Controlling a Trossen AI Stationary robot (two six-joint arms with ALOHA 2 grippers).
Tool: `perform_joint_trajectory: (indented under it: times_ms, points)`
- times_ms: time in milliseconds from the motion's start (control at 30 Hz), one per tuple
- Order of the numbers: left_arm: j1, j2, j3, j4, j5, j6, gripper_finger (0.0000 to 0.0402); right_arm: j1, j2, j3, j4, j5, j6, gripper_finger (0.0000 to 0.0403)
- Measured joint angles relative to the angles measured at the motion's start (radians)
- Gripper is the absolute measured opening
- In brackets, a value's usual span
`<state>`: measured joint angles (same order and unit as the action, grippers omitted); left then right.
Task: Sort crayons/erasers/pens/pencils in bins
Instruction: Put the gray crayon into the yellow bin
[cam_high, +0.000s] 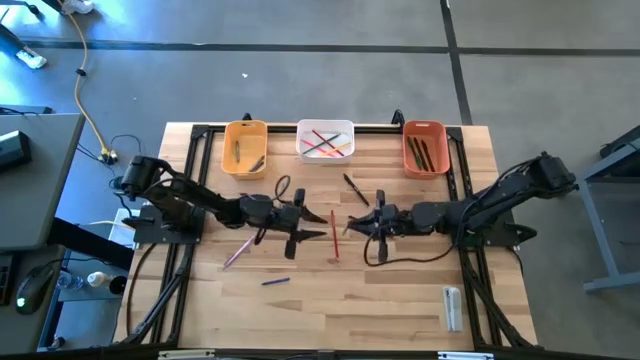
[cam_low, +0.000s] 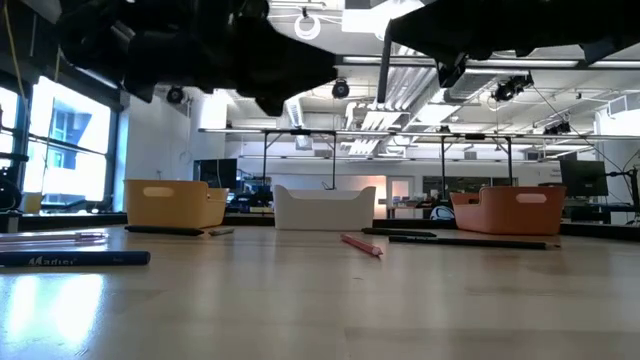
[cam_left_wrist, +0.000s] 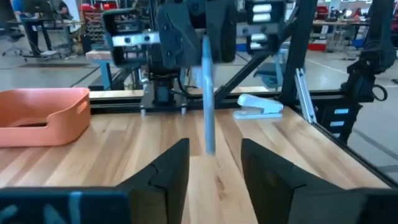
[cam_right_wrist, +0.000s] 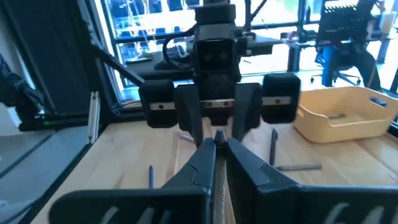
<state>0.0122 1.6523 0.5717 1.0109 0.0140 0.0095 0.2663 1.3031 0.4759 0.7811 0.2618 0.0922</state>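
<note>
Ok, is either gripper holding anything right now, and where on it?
The right gripper is shut on a slim blue-grey pen, gripping its upper end so it hangs down. The left gripper is open beside it, holding nothing.

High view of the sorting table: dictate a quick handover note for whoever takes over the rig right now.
Left gripper: jaws open, mid-table, facing the right arm.
Right gripper: jaws shut on a pen, which hangs upright above the table.
Done: coloured pencils in the white bin, dark pens in the red-orange bin, a few items in the yellow bin.
Left: the held pen, plus on the table a red pencil, a pink pencil, a dark pen, a small blue stick and a whitish item.
</note>
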Motion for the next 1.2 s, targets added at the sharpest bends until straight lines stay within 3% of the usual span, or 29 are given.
perform_joint_trajectory:
  times_ms: [300,567,733,967,1100,1200]
  points:
    - [-0.030,0.094,0.163,-0.106,-0.005,-0.016,0.0142,0.031,0.046,0.001,0.106,-0.003,-0.063,0.0009]
    - [-0.029,0.144,0.221,-0.121,-0.003,-0.026,0.0127,0.039,0.046,0.001,0.108,-0.003,-0.074,0.0009]
    - [-0.029,0.145,0.222,-0.127,-0.003,-0.033,0.0097,0.039,0.046,0.001,0.108,-0.003,-0.074,0.0009]
    - [-0.029,0.145,0.222,-0.127,0.000,0.005,0.0017,0.039,0.046,0.001,0.106,-0.006,-0.074,0.0009]
    - [-0.029,0.145,0.222,-0.133,-0.018,0.018,0.0011,0.043,0.046,0.002,0.094,-0.004,-0.083,0.0019]
    - [-0.030,0.145,0.222,-0.152,-0.064,0.024,0.0013,0.058,0.046,0.002,0.086,0.015,-0.117,0.0048]
